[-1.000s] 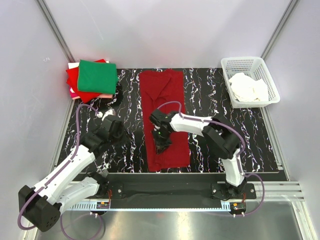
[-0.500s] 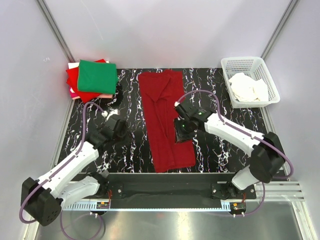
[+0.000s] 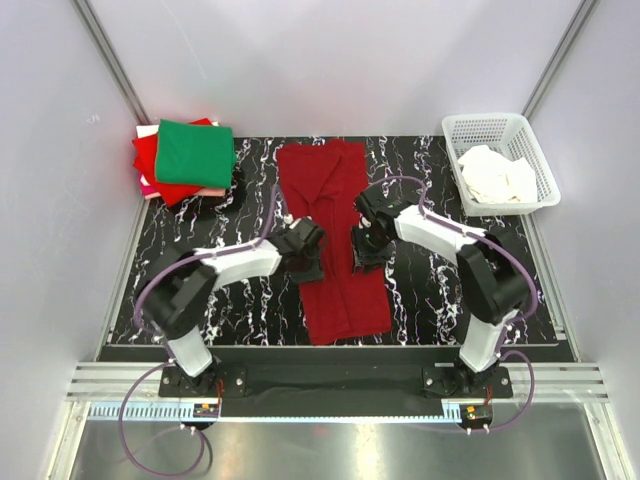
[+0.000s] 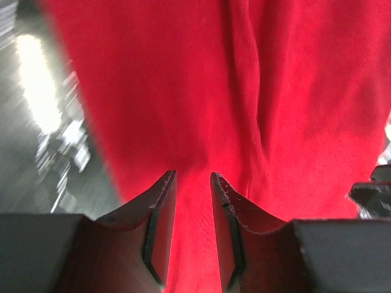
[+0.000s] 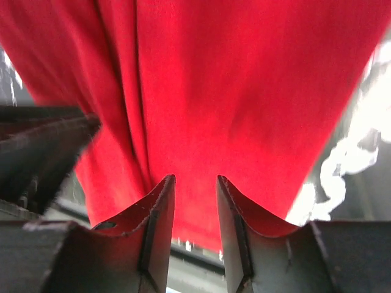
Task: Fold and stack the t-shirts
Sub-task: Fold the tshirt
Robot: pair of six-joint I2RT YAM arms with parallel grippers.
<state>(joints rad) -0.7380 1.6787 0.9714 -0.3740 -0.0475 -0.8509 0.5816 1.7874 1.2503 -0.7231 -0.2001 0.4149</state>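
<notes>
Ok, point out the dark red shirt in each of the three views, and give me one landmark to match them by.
Top external: the dark red shirt lies lengthwise down the middle of the picture.
Left wrist: it fills most of the frame, centre to right.
Right wrist: it fills the upper frame.
Shared landmark: the black marbled table, at the left edge in the left wrist view and at the right edge in the right wrist view.

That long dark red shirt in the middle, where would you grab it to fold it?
Probably by its long side edges, with the left tool coming from the left and the right tool from the right. The dark red shirt lies flat as a narrow front-to-back strip, so only its edges give a lip to pinch.
</notes>
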